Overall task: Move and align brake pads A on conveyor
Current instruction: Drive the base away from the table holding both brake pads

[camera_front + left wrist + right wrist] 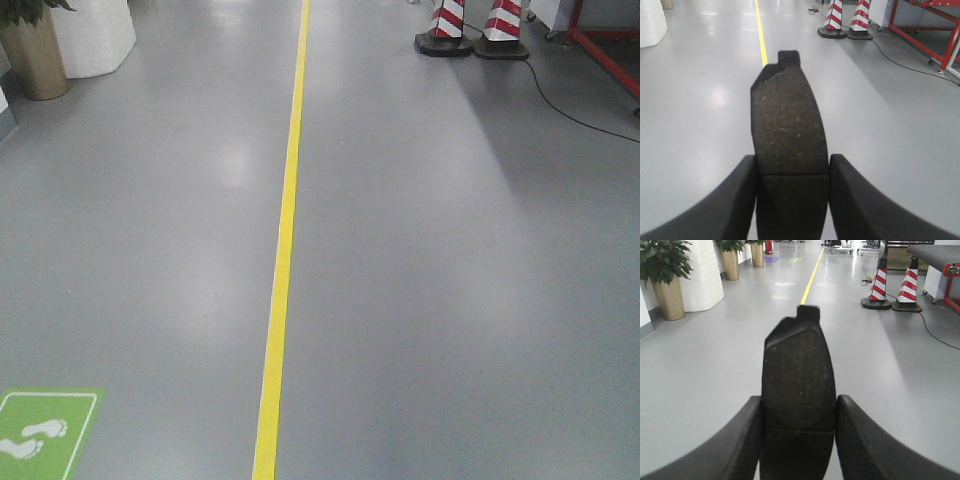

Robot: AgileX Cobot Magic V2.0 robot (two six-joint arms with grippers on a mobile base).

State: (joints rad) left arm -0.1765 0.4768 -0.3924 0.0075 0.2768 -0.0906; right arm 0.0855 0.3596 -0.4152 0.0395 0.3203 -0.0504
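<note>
- Two brake pads A (787,120) (797,365) show, one in each wrist view, both held up off the ground with bare floor behind them.
- The left gripper (792,165) is closed to the width of its pad. The black fingers (740,200) press both long edges at the groove, and the pad's notched tip points to 12 o'clock.
- The right gripper (799,402) clamps its pad the same way, narrowly parted with the fingers (742,440) touching both edges, tab end at 12 o'clock.
- Underfoot is a smooth, glossy grey floor (450,300) with soft reflections of overhead light.
- A yellow line (280,300) runs across it from 6 o'clock to 12 o'clock.
- A green footprint sign (45,430) is stuck to the floor at 7 o'clock.
- Two red-and-white striped cones (470,25) stand side by side at 1 o'clock, with a black cable (570,105) trailing from them toward 3 o'clock.
- A red frame (610,45) stands at 2 o'clock, beyond the cones.
- At 11 o'clock a gold planter (35,55) stands against a white pillar (95,35).
- More potted plants (732,257) line that wall in the right wrist view.
- A dark flat surface (935,252) lies at 1 o'clock in that view, too far off to identify.
</note>
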